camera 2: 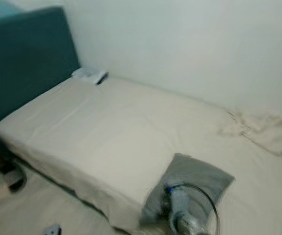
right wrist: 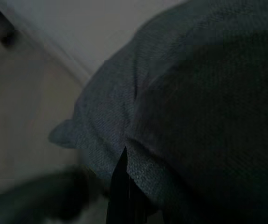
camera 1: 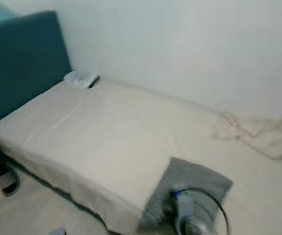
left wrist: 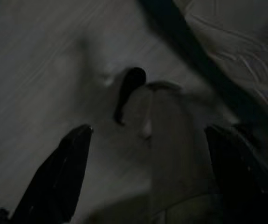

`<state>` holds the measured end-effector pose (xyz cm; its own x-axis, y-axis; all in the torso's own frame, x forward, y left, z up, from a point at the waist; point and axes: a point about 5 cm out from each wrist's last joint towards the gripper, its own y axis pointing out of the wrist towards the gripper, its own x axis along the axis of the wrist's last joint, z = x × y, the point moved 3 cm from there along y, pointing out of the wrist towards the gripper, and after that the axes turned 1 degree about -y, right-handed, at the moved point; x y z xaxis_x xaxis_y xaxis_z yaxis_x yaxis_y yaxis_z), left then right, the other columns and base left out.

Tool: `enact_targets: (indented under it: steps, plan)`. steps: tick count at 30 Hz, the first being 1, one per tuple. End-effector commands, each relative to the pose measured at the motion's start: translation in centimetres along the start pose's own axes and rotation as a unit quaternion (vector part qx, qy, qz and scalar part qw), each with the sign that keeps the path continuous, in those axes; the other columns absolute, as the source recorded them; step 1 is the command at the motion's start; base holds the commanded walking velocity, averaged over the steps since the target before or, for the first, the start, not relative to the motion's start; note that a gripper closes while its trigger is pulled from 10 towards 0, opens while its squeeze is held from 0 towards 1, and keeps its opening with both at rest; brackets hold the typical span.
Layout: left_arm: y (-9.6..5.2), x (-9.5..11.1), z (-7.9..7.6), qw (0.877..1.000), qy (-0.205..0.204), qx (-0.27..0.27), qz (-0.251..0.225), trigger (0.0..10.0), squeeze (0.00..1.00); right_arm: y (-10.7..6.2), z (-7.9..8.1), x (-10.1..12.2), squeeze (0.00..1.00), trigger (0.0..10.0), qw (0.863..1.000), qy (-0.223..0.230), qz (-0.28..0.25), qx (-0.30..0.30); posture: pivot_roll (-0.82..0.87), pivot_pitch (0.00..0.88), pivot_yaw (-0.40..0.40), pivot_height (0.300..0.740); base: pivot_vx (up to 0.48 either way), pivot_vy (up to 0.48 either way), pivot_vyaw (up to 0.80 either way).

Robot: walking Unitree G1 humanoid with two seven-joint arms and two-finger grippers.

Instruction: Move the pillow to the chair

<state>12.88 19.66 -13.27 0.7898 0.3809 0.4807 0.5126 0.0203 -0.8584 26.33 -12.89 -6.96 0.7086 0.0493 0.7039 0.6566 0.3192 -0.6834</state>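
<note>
A grey pillow (camera 1: 192, 188) lies at the near edge of the white-sheeted bed (camera 1: 106, 132), one corner hanging over the side. My right arm (camera 1: 190, 223), with its looped black cable, reaches onto the pillow from below. In the right wrist view the pillow's fabric (right wrist: 194, 107) bunches into a fold around my right gripper (right wrist: 124, 161), which is shut on the pillow. My left gripper (left wrist: 147, 172) hangs open above the pale floor beside the bed, with nothing between its fingers (left wrist: 61, 172).
A teal headboard (camera 1: 23, 58) stands at the left and a white wall (camera 1: 190, 44) runs behind the bed. A crumpled white cloth (camera 1: 256, 134) lies at the right. Small white and black items (camera 1: 84, 80) sit by the headboard. Shoes (camera 1: 7, 181) rest on the floor.
</note>
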Motion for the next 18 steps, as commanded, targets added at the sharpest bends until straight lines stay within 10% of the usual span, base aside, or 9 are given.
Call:
enact_targets:
  steps: [1, 18]
  plan:
    - [-0.1, -0.5, 0.2, 1.000, 0.002, 0.001, 0.008, 10.0, 0.00, 0.2, 0.3, 1.3, 0.00, 10.0, 1.000, -0.008, -0.020, 0.012, -0.03, 0.050, -0.025, 0.740, 0.000, 0.000, 0.78]
    - [-0.1, -0.6, 0.0, 1.000, 0.005, -0.004, 0.011, 10.0, 0.00, 0.9, 2.5, 6.7, 0.00, 10.0, 0.993, -0.015, -0.105, 0.058, -0.03, 0.049, -0.033, 0.740, 0.000, 0.000, 0.78]
